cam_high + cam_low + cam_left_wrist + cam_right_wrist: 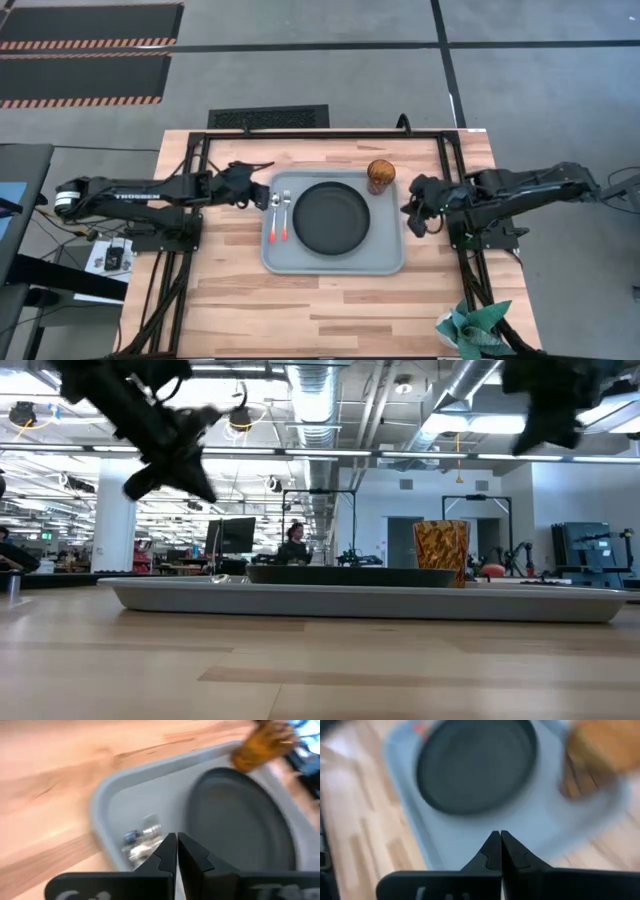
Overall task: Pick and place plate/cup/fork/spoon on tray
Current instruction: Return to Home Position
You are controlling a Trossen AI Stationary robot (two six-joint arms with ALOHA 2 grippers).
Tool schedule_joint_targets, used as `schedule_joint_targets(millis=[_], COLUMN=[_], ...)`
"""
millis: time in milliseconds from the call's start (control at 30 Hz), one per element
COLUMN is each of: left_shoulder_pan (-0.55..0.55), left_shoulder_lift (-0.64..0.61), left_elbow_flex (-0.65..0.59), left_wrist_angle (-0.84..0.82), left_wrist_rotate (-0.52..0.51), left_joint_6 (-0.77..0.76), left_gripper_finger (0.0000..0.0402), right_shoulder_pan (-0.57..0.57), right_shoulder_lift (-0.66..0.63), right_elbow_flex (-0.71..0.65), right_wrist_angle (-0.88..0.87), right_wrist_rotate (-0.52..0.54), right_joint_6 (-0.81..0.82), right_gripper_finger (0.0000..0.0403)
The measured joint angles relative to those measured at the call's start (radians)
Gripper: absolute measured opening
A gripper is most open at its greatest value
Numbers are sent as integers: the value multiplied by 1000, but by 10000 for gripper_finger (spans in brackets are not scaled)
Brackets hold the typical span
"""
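The left gripper [262, 192], fingers pressed together and empty, hovers beside the pale blue-grey rectangular plastic tray [385, 262], near the orange-handled fork [273, 218] and spoon [285, 215].

The high view looks straight down on the whole bench [330, 300], the tray [385, 262] at frame centre. The low view sits at bench level, facing the room. Both wrist views look down close on the tray, sharing the plate [245, 820].
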Motion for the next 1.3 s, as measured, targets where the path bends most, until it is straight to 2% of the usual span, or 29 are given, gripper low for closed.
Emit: schedule_joint_targets(millis=[67, 167, 267, 467, 700, 933, 1133, 1300], left_shoulder_pan=[20, 47, 71, 82, 44, -28, -87, -136], left_shoulder_lift=[-19, -29, -27, -27, -25, -25, -35, -80], left_elbow_flex=[-43, -94, -133, -200, -270, -294, -294, -294], left_wrist_angle=[2, 9, 44, 80, 129, 64, 46, 61], left_wrist_rotate=[2, 14, 18, 29, 63, 59, 56, 54], left_joint_6=[-25, -35, -34, -67, -123, -154, -12, 65], left_gripper_finger=[0, 0, 0, 0, 0, 0, 0, 0], right_shoulder_pan=[4, -19, -82, -223, -363, -474, -499, -467], right_shoulder_lift=[-11, -38, -65, -50, -10, -10, -14, -47], right_elbow_flex=[-2, -45, -128, -283, -353, -450, -458, -458], right_wrist_angle=[-100, -155, -132, 19, 58, 202, 222, 272], right_wrist_rotate=[1, 3, -10, -23, -18, -133, -138, -181], right_joint_6=[65, 116, 149, 172, 157, 93, 41, -36], right_gripper_finger=[4, 3, 3, 3, 3, 3, 3, 3])
